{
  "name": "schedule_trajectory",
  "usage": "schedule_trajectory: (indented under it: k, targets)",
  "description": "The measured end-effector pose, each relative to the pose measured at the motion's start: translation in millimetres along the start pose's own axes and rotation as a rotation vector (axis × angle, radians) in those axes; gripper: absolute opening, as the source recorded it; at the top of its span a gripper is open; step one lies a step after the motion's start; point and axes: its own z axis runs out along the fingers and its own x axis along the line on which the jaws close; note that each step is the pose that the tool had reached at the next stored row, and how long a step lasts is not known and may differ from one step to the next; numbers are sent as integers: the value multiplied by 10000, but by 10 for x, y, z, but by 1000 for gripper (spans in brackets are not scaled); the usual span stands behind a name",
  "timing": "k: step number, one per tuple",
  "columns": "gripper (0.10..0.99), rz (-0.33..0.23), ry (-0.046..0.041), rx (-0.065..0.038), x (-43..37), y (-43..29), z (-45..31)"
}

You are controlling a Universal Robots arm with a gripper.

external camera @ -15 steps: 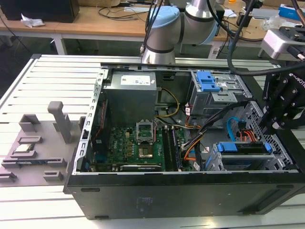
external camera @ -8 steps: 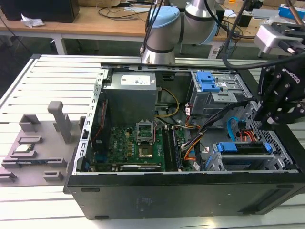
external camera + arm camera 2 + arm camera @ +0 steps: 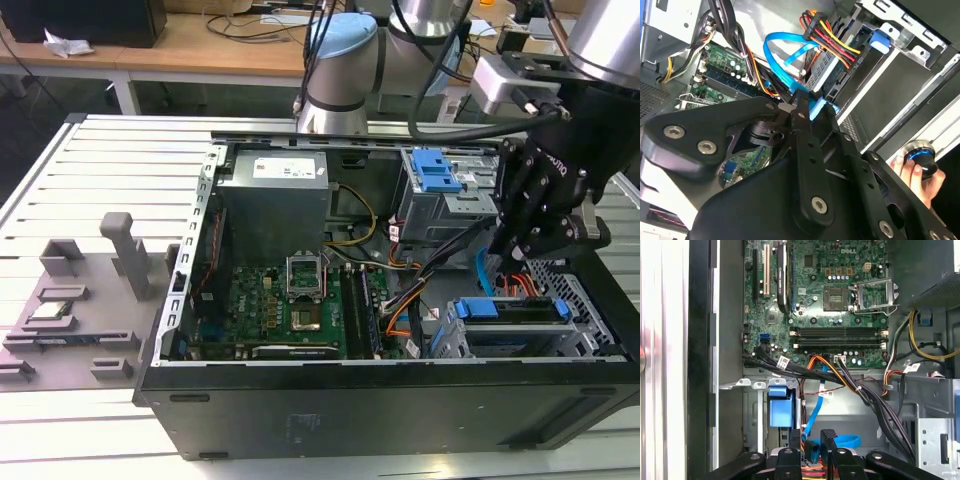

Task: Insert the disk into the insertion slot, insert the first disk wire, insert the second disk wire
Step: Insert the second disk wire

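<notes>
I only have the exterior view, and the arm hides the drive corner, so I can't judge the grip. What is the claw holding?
Observer: In both wrist views the claw is closed on the plug end of the second disk wire, the light-blue cable.
Operator: Where does that cable go from there?
Observer: In the first wrist view it loops beside the claw, then runs toward the motherboard, passing the black cable bundle.
Operator: Is anyone near the rig?
Observer: In the second wrist view a hand rests on a round knob with a blue-lit ring.
</notes>
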Motion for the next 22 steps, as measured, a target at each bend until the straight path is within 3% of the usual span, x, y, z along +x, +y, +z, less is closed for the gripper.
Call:
schedule_trajectory:
  k: [5, 7, 14, 22]
  targets:
    - [286, 0, 1, 0, 0, 3, 0]
    - [161, 1, 1, 1, 0, 5, 0]
    - [161, 1, 1, 0, 0, 9, 0]
    - [161, 1, 1, 0, 136, 5, 6]
